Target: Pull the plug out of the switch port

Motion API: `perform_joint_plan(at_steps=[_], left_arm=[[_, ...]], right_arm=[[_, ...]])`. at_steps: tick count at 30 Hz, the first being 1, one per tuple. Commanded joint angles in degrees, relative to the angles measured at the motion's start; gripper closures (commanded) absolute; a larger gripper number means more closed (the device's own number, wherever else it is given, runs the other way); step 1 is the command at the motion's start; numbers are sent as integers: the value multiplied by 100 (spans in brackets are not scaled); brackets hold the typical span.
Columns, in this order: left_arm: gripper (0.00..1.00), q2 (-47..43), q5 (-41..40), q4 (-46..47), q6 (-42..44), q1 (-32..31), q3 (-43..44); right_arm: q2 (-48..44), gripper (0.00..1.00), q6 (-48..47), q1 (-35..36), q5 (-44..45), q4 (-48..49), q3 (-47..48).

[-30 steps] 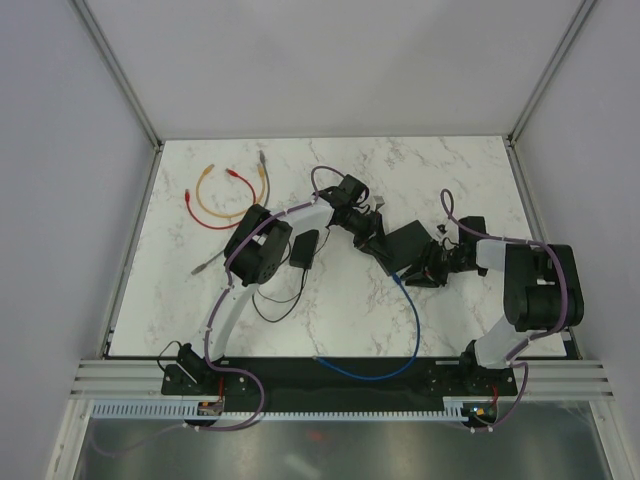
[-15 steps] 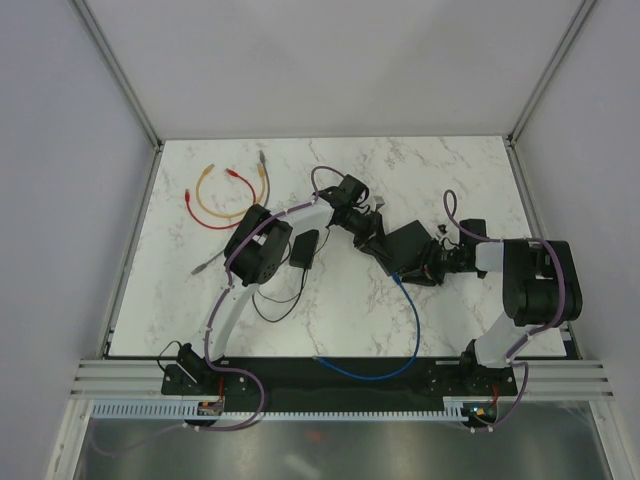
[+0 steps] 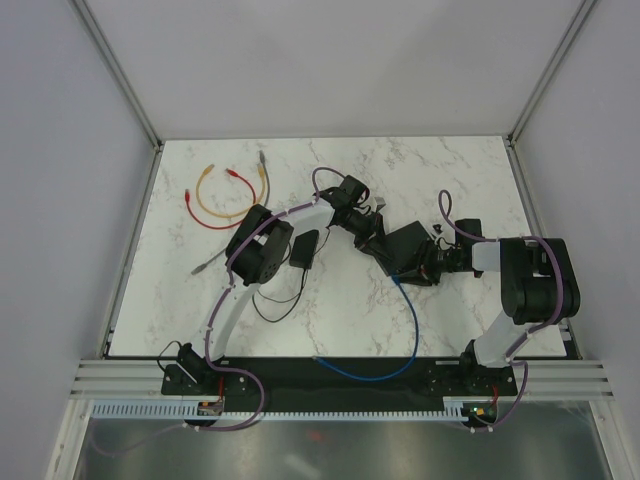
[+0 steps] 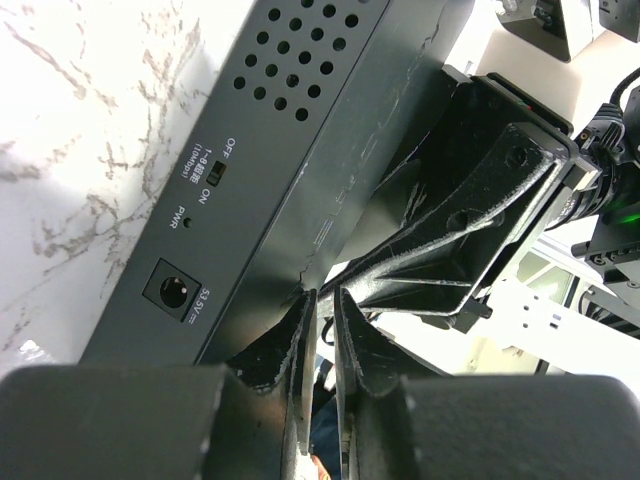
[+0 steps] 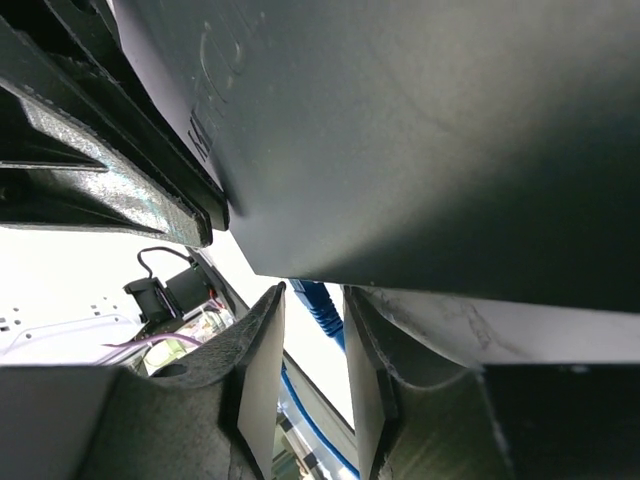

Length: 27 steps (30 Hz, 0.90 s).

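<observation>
Currently left gripper (image 4: 322, 305) rests against the switch (image 4: 300, 120); right gripper (image 5: 311, 297), apart around the twelve-o'clock blue plug (image 5: 322, 312), should pinch, pull straight.

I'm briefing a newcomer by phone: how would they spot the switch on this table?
Look at the middle of the marble table. The switch is the larger flat black box there, a blue cable leaving its near edge; the smaller black brick to its left trails only a thin black cord.

Left fingers (image 4: 288, 352) nearly together, thin gap; right fingers (image 5: 258, 372) parted wider.
</observation>
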Motion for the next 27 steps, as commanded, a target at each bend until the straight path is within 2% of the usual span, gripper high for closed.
perform_joint_plan(at_steps=[1, 14, 27], left_arm=[[80, 254, -201, -115, 227, -53, 62], [81, 272, -201, -123, 201, -88, 62], [81, 210, -271, -115, 201, -105, -70]], right_arm=[[106, 61, -59, 95, -47, 213, 29], [141, 58, -437, 156, 445, -121, 38], [404, 74, -385, 297, 788, -209, 187]])
